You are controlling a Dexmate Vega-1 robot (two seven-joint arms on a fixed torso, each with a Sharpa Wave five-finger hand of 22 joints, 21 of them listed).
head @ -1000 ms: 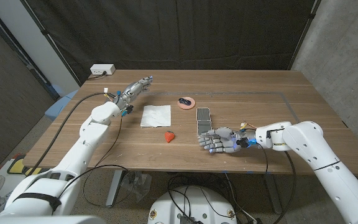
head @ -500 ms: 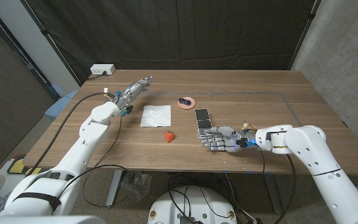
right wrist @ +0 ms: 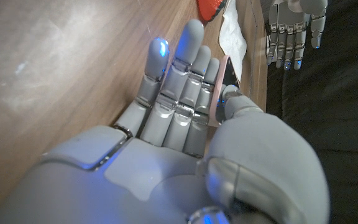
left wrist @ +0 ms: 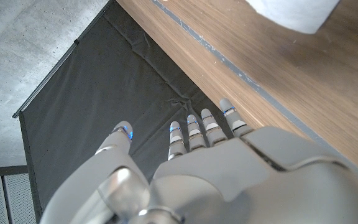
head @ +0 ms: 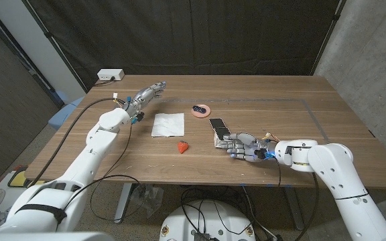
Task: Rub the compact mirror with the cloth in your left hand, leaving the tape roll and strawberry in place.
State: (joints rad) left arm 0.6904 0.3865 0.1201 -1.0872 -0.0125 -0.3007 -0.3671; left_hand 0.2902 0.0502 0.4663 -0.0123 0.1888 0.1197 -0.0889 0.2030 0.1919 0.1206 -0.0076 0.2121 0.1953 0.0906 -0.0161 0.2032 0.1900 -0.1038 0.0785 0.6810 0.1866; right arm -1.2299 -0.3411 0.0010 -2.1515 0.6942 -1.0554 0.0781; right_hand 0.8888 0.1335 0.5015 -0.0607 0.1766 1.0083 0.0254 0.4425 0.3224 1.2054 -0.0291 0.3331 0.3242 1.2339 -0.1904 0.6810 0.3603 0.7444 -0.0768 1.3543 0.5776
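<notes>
the open-hinged pink compact mirror (head: 217, 131) is gripped mid-desk by the right hand (head: 242, 146), so it should be held steady while the empty, spread left hand (head: 147, 94) is brought onto the white square cloth (head: 168, 124).
</notes>
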